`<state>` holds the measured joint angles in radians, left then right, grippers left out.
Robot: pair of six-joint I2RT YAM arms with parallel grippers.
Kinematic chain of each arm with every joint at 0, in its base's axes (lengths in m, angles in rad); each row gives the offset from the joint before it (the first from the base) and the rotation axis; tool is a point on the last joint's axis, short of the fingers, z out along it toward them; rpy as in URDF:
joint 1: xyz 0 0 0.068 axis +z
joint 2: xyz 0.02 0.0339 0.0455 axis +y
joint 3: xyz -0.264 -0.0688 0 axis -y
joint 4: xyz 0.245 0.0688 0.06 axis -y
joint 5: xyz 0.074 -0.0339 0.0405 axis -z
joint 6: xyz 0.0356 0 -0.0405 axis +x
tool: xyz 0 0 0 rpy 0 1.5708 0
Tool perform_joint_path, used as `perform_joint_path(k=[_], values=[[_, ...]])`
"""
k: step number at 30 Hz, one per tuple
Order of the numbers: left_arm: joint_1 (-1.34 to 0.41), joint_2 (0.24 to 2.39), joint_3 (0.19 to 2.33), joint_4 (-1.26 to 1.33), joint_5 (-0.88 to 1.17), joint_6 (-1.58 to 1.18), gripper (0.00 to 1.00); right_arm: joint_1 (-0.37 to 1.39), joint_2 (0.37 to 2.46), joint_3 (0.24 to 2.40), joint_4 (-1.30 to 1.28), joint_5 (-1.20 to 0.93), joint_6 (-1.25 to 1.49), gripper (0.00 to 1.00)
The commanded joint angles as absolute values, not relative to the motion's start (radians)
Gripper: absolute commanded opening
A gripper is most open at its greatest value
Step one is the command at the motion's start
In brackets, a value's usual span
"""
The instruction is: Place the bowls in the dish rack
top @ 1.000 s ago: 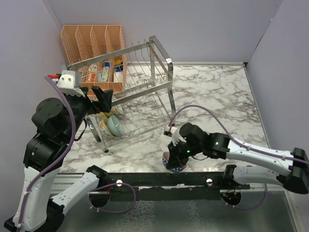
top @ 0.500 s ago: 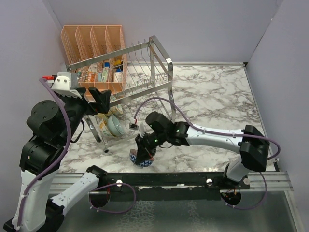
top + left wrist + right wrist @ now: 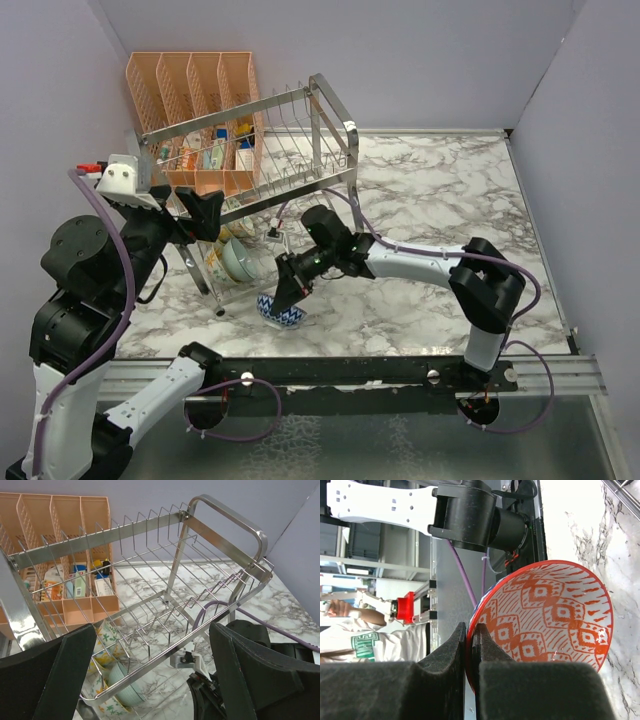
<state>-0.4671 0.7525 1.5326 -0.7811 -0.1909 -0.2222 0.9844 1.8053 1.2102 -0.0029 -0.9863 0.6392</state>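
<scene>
You're looking at a white marble-patterned tabletop (image 3: pixel 450 190) with grey veins, boxed in by plain lavender walls: a far wall (image 3: pixel 420 60), a left wall (image 3: pixel 50 100) and a right wall (image 3: pixel 590 140). The light falls soft and even. Along the near edge lies a grey textured metal sheet (image 3: pixel 400 440). In the right wrist view, beyond the table, you can make out a workshop room and a person in a white shirt (image 3: pixel 365 642) with green print.

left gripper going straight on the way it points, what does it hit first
Probably the dish rack: its upper wire tier sits straight ahead between the left gripper's open fingers; depth unclear.
</scene>
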Motion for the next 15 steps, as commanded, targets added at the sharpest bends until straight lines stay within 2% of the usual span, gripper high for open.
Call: perform_joint_path(k=[1,15], values=[[-0.471,0.744,1.574,-0.788,-0.202,-0.203,0.99,0.972,1.826,1.265,0.172,-1.090,0.733,0.01],[-0.471,0.747,1.566,-0.796,-0.212,-0.187,0.99,0.851,1.973,1.397,0.317,-1.142,0.812,0.01]])
